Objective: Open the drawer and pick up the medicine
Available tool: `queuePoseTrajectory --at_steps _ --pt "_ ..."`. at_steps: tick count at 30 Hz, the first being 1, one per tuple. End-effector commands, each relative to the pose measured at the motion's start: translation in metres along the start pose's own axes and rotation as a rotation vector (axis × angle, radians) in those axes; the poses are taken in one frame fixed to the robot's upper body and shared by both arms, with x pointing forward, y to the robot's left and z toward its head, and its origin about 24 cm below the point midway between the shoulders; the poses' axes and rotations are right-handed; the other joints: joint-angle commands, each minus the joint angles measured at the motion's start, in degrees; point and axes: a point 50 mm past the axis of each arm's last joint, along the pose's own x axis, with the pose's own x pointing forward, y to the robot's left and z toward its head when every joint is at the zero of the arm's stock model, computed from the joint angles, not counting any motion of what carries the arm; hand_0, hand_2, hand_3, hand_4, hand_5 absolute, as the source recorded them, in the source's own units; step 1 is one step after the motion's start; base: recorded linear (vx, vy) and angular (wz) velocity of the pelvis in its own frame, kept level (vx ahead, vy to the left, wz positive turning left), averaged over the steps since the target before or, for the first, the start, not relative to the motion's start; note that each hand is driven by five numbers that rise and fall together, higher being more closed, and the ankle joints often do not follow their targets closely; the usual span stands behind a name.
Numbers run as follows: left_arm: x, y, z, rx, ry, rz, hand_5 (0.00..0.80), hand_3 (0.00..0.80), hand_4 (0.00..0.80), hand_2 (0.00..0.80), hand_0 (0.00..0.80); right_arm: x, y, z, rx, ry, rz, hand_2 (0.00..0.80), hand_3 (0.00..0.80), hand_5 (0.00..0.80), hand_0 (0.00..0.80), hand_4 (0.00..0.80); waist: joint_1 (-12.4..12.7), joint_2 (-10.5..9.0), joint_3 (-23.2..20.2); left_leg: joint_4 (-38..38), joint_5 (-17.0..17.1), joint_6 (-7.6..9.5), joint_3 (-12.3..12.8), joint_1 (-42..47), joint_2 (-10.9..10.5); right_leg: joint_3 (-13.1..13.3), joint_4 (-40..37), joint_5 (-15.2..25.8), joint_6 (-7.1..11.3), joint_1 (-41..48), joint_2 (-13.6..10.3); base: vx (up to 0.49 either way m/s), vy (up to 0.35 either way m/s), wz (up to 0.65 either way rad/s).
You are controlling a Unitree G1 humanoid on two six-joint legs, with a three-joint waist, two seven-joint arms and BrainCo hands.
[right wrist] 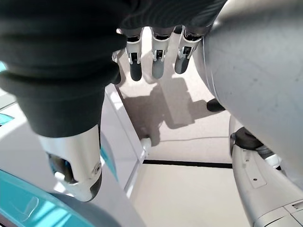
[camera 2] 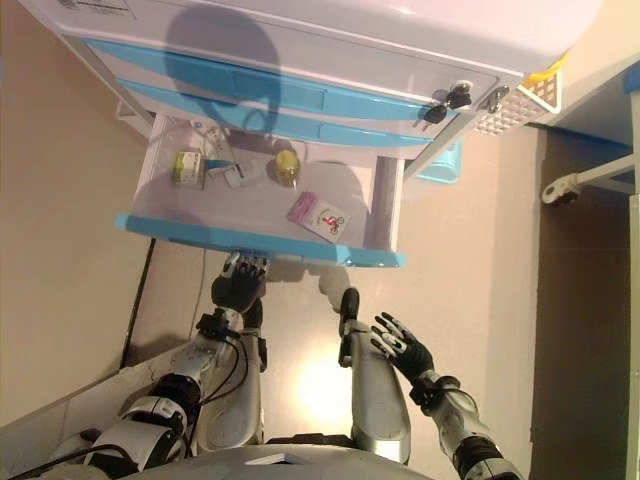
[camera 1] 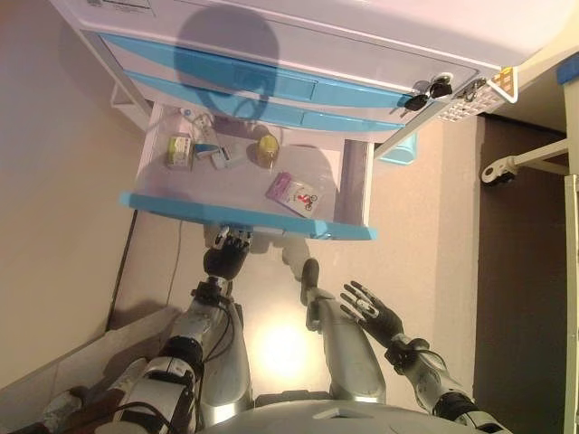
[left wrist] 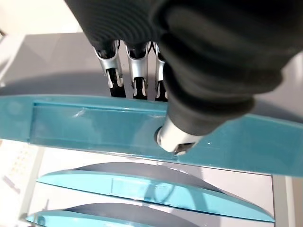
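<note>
While the drawer (camera 1: pixel 244 194) is seen pulled well out of the cabinet (camera 1: pixel 298 54) in the left eye view, its blue front (camera 1: pixel 244 218) is met by the left robot hand (camera 1: pixel 226 256), fingers curled onto the front's underside; a green box (camera 1: pixel 179 151), a yellow bottle (camera 1: pixel 267 150) and a pink sachet (camera 1: pixel 292 193) are laid inside, any of which may be the medicine. In the right eye view, the right robot hand (camera 2: pixel 402 347) is held low and well apart from the drawer, fingers spread and empty. In the left wrist view, the fingertips (left wrist: pixel 116 84) are hooked over the front's edge, so a further pull could likely slide the drawer farther out. In the right wrist view, relaxed fingers (right wrist: pixel 157 64) hang over open floor (right wrist: pixel 189 189); room above the drawer is judged ample, though the upper drawers' overhang could be clipped.
</note>
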Motion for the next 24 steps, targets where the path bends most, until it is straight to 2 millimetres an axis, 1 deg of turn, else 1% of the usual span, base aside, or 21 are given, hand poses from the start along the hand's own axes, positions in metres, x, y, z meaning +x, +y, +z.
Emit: queuePoseTrajectory --at_steps 1,4,8,11,12,17,19,21,24 --pt "-0.073 0.029 0.007 0.093 0.047 0.195 0.800 0.800 0.800 0.800 0.800 -0.020 -0.003 -0.010 -0.005 0.021 -0.003 0.000 0.000 0.000 0.000 0.000 1.14 0.86 1.66 -2.60 4.55 3.77 0.22 0.10 -2.61 -2.10 3.95 -1.99 -0.58 2.54 0.94 0.000 0.000 0.00" --pt "-0.078 0.025 0.007 0.097 0.059 0.152 0.800 0.800 0.800 0.800 0.800 -0.023 -0.005 -0.009 -0.004 0.014 -0.013 0.000 0.000 0.000 0.000 0.000 1.67 1.42 1.93 -2.61 4.54 3.89 -0.04 0.07 -2.91 -2.18 3.85 -1.97 -0.66 2.66 0.87 0.000 0.000 0.00" --pt "-0.087 0.025 0.008 0.088 0.081 0.180 0.800 0.800 0.800 0.800 0.800 -0.028 -0.007 -0.008 -0.003 0.006 -0.023 0.000 0.000 0.000 0.000 0.000 2.21 1.95 2.21 -2.33 4.42 4.10 -0.43 -0.20 -3.43 -2.31 3.83 -1.96 -0.70 2.66 0.66 0.001 0.007 0.02" --pt "-0.098 0.028 0.006 0.060 0.079 0.221 0.800 0.800 0.800 0.800 0.800 -0.032 -0.008 -0.009 -0.006 0.004 -0.028 0.000 0.000 0.000 0.000 0.000 2.42 2.21 2.28 -2.10 4.34 4.23 -0.51 -0.42 -3.66 -2.40 3.86 -2.03 -0.80 2.63 0.61 0.004 0.018 0.07" --pt "-0.104 0.030 0.006 0.046 0.073 0.250 0.800 0.800 0.800 0.800 0.800 -0.034 -0.008 -0.010 -0.008 0.003 -0.029 0.000 0.000 0.000 0.000 0.000 2.50 2.33 2.28 -2.10 4.30 4.28 -0.57 -0.43 -3.74 -2.41 3.82 -2.09 -0.84 2.67 0.62 0.002 0.017 0.04" --pt "-0.118 0.040 0.008 0.020 0.035 0.383 0.800 0.800 0.800 0.800 0.800 -0.035 -0.010 -0.011 -0.007 0.000 -0.035 0.000 0.000 0.000 0.000 0.000 2.87 2.45 2.28 -1.98 4.23 4.49 -1.05 -0.49 -4.02 -2.46 4.06 -2.34 -0.96 2.70 0.63 0.002 0.001 0.03" --pt "-0.122 0.044 0.009 0.010 0.023 0.433 0.800 0.800 0.800 0.800 0.800 -0.034 -0.010 -0.011 -0.008 -0.002 -0.032 0.000 0.000 0.000 0.000 0.000 2.98 2.38 2.28 -1.95 4.21 4.53 -1.19 -0.52 -4.05 -2.56 4.09 -2.42 -0.99 2.72 0.64 -0.003 -0.005 0.05" --pt "-0.130 0.049 0.012 0.007 0.000 0.508 0.800 0.800 0.800 0.800 0.800 -0.033 -0.010 -0.012 -0.007 -0.004 -0.029 0.000 0.000 0.000 0.000 0.000 3.21 2.15 2.24 -1.71 4.12 4.58 -1.46 -0.58 -4.14 -2.57 4.26 -2.55 -1.02 2.76 0.70 -0.004 -0.015 0.06" --pt "-0.138 0.054 0.016 -0.002 -0.030 0.571 0.800 0.800 0.800 0.800 0.800 -0.034 -0.010 -0.013 -0.006 -0.003 -0.028 0.000 0.000 0.000 0.000 0.000 3.22 1.89 1.94 -1.88 4.31 4.48 -1.72 -0.58 -4.12 -2.81 4.11 -2.63 -1.08 2.88 0.74 0.000 -0.007 0.01"
